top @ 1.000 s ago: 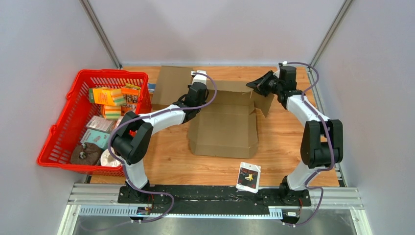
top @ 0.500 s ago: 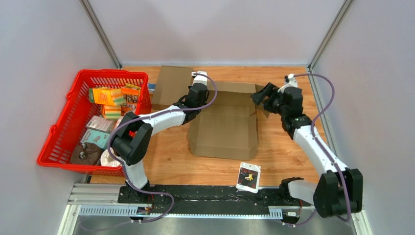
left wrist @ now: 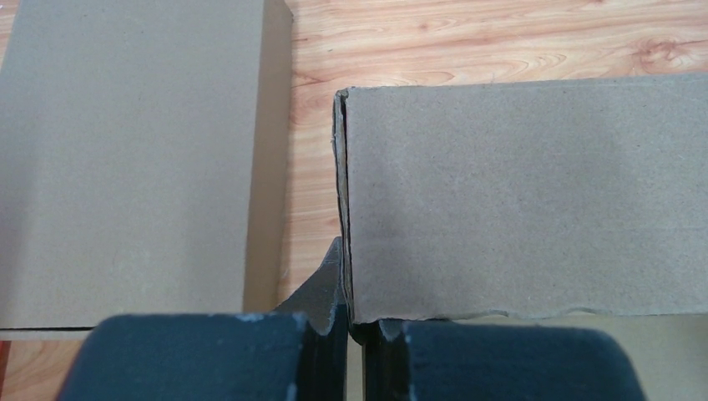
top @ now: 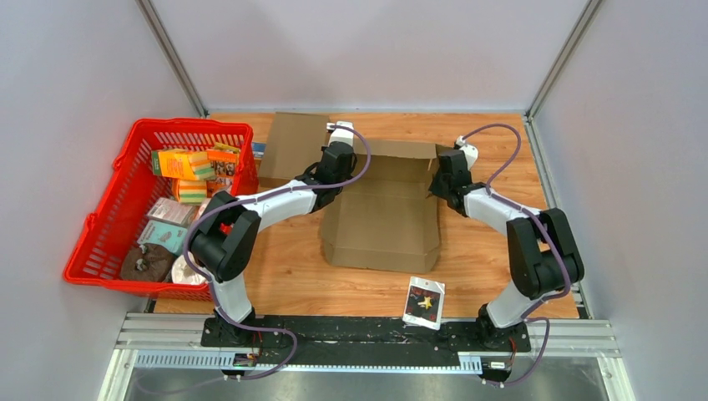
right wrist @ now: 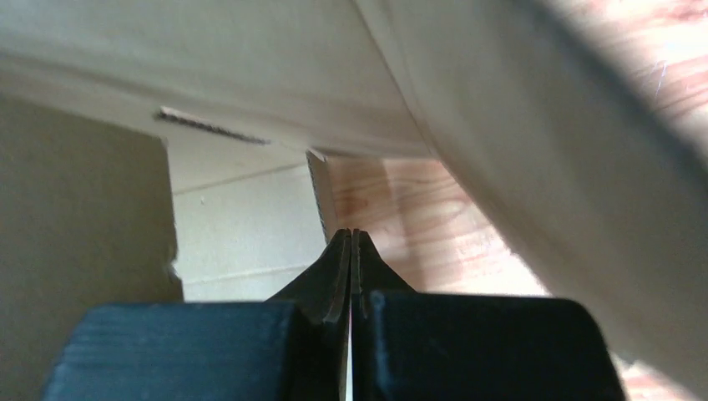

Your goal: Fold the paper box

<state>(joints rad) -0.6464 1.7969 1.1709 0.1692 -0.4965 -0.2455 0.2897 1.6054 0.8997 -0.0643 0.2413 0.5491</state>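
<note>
The brown paper box (top: 384, 213) lies open in the middle of the table, a separate piece of cardboard on the wood at its left. My left gripper (top: 338, 157) is shut on the box's left wall at the back corner; in the left wrist view the cardboard edge (left wrist: 344, 209) runs down between the pads of the gripper (left wrist: 351, 322). My right gripper (top: 440, 180) sits low against the box's right side. In the right wrist view this gripper (right wrist: 351, 238) is shut with nothing between the tips, and pale cardboard (right wrist: 234, 225) lies beyond it while a blurred flap (right wrist: 534, 134) hangs overhead.
A red basket (top: 192, 123) with several packages stands at the left, close to the left arm's elbow. A small printed packet (top: 424, 302) lies near the front edge. The enclosure walls close in the back and both sides.
The right arm swung from the back right corner down to the box's right side. The flap that stuck out to the right is no longer spread there. The left arm has not moved.
</note>
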